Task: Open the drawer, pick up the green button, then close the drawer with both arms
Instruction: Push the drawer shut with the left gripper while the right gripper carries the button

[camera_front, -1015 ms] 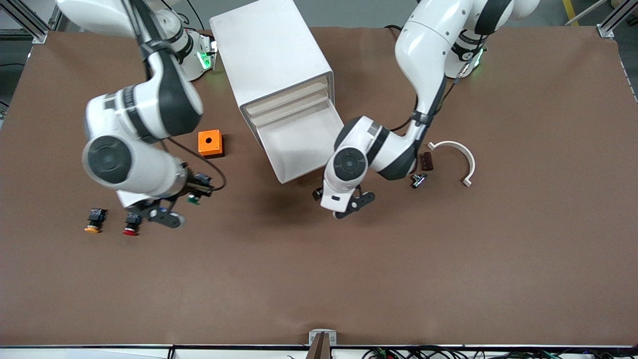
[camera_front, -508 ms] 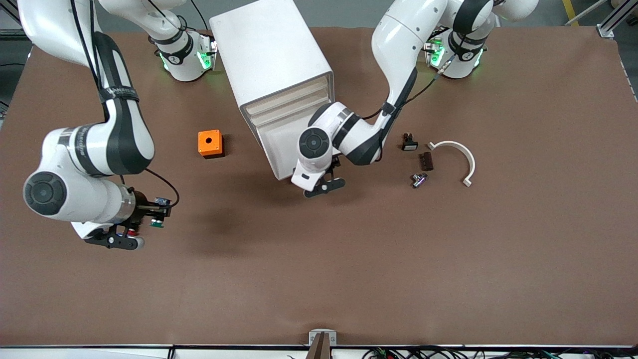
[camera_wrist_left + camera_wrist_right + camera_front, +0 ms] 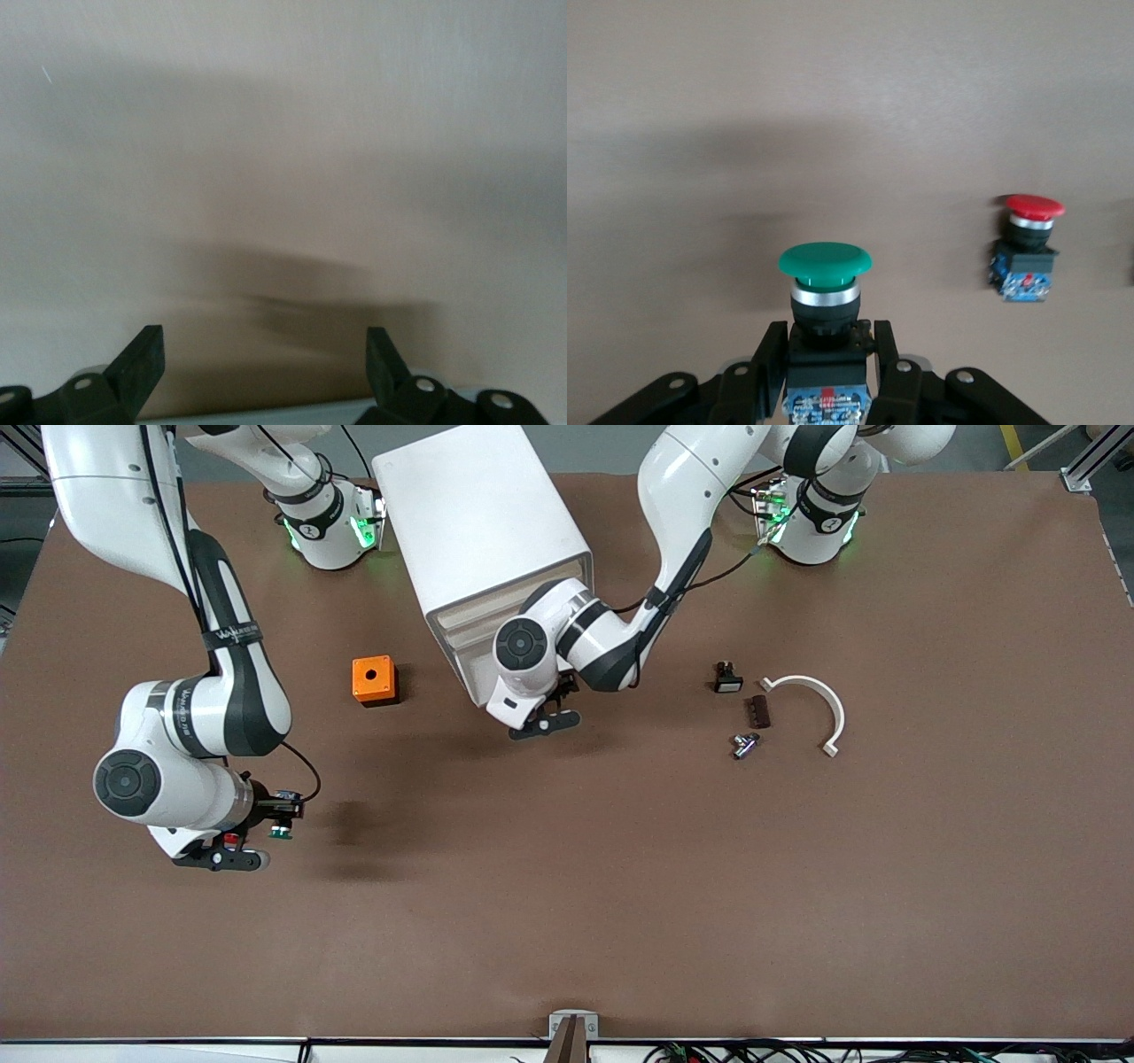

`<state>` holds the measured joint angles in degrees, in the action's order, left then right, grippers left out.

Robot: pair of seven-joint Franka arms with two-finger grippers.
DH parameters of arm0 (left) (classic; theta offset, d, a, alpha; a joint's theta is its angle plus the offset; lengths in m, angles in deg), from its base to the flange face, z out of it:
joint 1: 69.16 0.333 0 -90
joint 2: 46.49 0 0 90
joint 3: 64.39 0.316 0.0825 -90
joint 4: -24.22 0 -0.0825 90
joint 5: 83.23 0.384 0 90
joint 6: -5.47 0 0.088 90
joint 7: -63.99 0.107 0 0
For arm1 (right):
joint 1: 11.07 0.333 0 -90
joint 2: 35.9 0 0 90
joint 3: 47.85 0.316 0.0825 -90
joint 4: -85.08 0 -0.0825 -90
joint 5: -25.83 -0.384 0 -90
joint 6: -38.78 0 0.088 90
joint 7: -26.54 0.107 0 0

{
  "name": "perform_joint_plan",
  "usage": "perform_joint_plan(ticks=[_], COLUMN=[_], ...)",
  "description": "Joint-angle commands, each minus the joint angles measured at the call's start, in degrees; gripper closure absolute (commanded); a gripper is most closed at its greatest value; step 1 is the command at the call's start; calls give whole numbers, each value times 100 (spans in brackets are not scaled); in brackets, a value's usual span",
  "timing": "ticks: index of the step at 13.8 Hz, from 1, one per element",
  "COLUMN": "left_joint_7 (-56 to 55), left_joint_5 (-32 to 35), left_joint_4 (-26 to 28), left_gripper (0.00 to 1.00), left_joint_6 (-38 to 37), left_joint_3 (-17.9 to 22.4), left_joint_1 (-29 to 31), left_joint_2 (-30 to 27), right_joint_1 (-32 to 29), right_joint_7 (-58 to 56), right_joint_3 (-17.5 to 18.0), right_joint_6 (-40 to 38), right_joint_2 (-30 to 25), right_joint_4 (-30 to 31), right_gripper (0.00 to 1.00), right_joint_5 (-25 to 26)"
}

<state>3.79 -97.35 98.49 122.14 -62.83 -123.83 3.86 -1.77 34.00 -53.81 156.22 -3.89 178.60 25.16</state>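
The white cabinet (image 3: 478,522) stands at the back of the table. Its lowest drawer (image 3: 471,671) is still about half open. My left gripper (image 3: 534,716) is open and empty right at the drawer's front (image 3: 283,133), whose pale edge just shows at the bottom of the left wrist view between the spread fingertips (image 3: 146,347). My right gripper (image 3: 270,821) is shut on the green-capped button (image 3: 282,832) and holds it above the table toward the right arm's end. In the right wrist view the button (image 3: 825,266) stands upright between the gripper's (image 3: 825,354) fingers.
A red-capped button (image 3: 1028,239) stands on the table by my right gripper, partly hidden under it in the front view (image 3: 232,839). An orange box (image 3: 374,679) sits beside the cabinet. A white curved piece (image 3: 819,700) and small dark parts (image 3: 756,710) lie toward the left arm's end.
My left gripper has pushed the drawer from wide open to about half open. My right arm has carried the green button away from the cabinet toward the right arm's end.
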Motion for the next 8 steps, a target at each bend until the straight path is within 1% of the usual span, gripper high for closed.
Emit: perform_joint_plan(ticks=[1,4,8], left_joint_7=[-316,-475,-792], left_joint_5=[33,33,41], left_joint_4=[140,149,158], left_gripper=[0,0,0], left_joint_6=[4,4,-4], left_joint_3=[-191,-279,-306], left_joint_1=[-87,-201,-333], left_joint_2=[-87,-78,-60], right_joint_1=[-139,-209,-262], right_joint_7=[-69,-69,-8], right_joint_3=[104,104,104], right_joint_6=[270,508,728], right_joint_2=[182,385,403], right_joint_4=[17,44,271], right_gripper=[80,80,80], right_joint_5=[146,155,155])
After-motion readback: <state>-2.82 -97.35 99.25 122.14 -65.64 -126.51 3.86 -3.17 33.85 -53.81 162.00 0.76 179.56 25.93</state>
